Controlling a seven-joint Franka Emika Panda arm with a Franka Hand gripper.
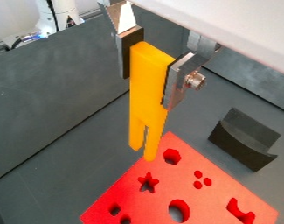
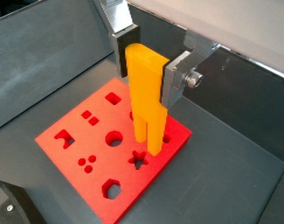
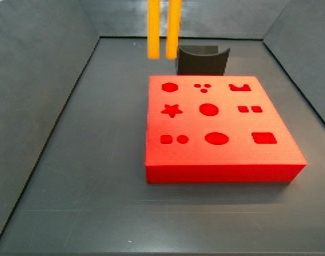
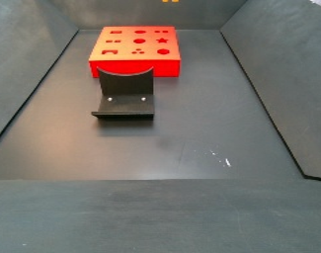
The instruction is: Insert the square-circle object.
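Held upright well above the dark surface: one tall, narrow orange-yellow plastic piece ending in two parallel prongs, the square-circle object, prongs pointing down. Clamped on its upper part in both wrist views by the single gripper, silver plate fingers pressed against either narrow edge. In a side view only the two prongs visible, hanging behind the far edge of the flat red plastic block with shaped holes, near the dark grey curved block.

To do the step well: carry the piece over the red block while keeping it vertical, turn the wrist until one prong lines up with a square hole and the other with a round one, then lower slowly and straight. Judging from the side view, square and round openings sit side by side in the near row, a likely target, though prong cross-sections cannot be made out. Best to stop on any jam rather than push, and to release only once seated.

Count: one gripper, one orange-yellow piece with two prongs, one red block, one dark grey curved block.
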